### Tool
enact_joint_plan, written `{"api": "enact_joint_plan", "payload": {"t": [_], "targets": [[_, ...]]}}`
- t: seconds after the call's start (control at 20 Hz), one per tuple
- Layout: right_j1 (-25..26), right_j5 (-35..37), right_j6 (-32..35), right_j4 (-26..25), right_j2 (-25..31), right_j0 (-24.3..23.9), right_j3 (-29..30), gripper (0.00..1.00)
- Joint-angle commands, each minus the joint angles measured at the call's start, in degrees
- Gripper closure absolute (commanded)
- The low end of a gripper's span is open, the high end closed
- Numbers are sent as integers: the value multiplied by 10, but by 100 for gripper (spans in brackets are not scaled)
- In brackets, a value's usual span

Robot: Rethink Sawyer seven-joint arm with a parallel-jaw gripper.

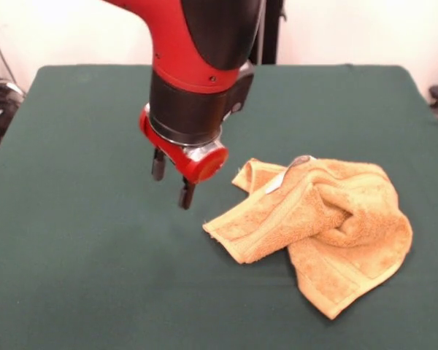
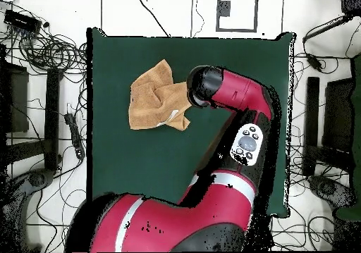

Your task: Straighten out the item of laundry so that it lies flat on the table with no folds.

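Observation:
The item of laundry (image 1: 325, 222) is a golden-orange terry towel lying crumpled on the table (image 1: 80, 262), with several folds twisted over its middle and a small white label (image 1: 276, 182) near its far edge. In the overhead view the towel (image 2: 154, 99) sits bunched just left of the arm's wrist, which hides the gripper there. My gripper (image 1: 172, 180) hangs above the cloth to the left of the towel, apart from it. Its two dark fingers (image 1: 186, 194) stand wide apart with nothing between them.
The dark green table (image 2: 141, 173) reaches well beyond the towel on all sides. The red and black arm (image 2: 233, 95) crosses over the table from the base. Cables and stands lie on the floor (image 2: 42, 53) around the table.

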Motion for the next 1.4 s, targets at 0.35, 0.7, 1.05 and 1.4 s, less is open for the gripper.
{"api": "enact_joint_plan", "payload": {"t": [0.35, 0.7, 1.05, 1.4], "targets": [[23, -41, 149, 64, 91, 55, 37, 0], [24, 5, 118, 71, 94, 65, 34, 0], [30, 28, 76, 51, 97, 62, 36, 0], [35, 37, 110, 60, 95, 66, 74, 0]]}}
